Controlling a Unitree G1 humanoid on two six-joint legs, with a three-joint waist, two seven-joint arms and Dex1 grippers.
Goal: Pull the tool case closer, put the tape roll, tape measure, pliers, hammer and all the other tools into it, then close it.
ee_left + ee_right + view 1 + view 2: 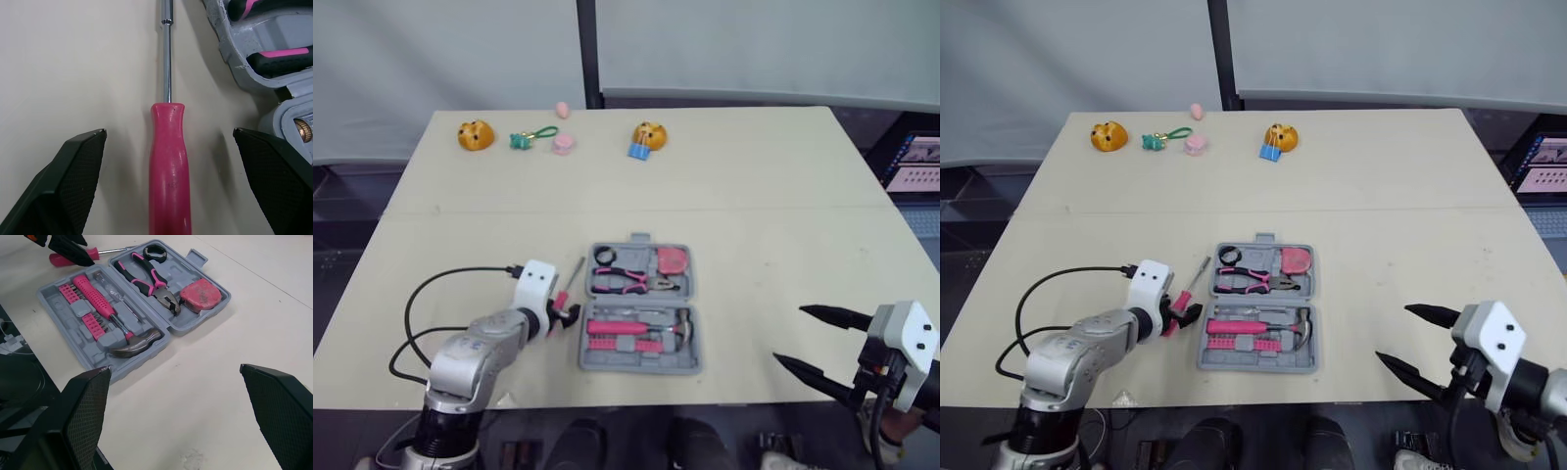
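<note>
The grey tool case [689,305] lies open near the table's front edge. It holds a black tape roll [605,257], pink-handled pliers [625,282], a pink tape measure [673,259] and a hammer [641,326]. A pink-handled screwdriver [168,161] lies on the table just left of the case. My left gripper [566,318] is open and low over it, one finger on each side of the handle without touching it. Well to the right of the case, my right gripper [790,335] is open and holds nothing.
Along the far edge sit an orange plush [476,134], a green keychain [530,137], small pink items [564,143] and an orange toy with a blue clip [648,137]. A lit screen [915,162] stands beyond the table's right side.
</note>
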